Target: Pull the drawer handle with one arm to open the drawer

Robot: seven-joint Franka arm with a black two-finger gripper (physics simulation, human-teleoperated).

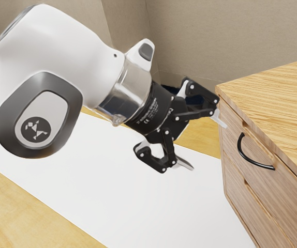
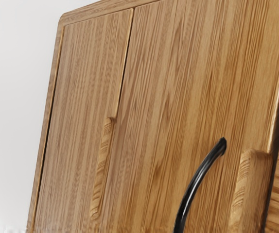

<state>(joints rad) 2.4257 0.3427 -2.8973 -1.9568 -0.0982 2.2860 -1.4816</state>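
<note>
The gripper (image 1: 206, 144) hangs released, fingers spread, over the white worktop (image 1: 112, 201). Its upper fingertip perhaps touches the cabinet's (image 1: 278, 88) corner edge. The black drawer handle (image 1: 252, 155) sits on the top drawer (image 1: 257, 135), just beyond.

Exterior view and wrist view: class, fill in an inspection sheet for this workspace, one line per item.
Surface: wooden table with a white mat on it.
Job's things: wooden drawer unit; black curved handle on its top drawer, untouched.
Clutter: nothing seen.
Grippers: gripper open, short of the handle, holding nothing.
Cables: nothing seen.
Surroundings: plain beige walls.
</note>
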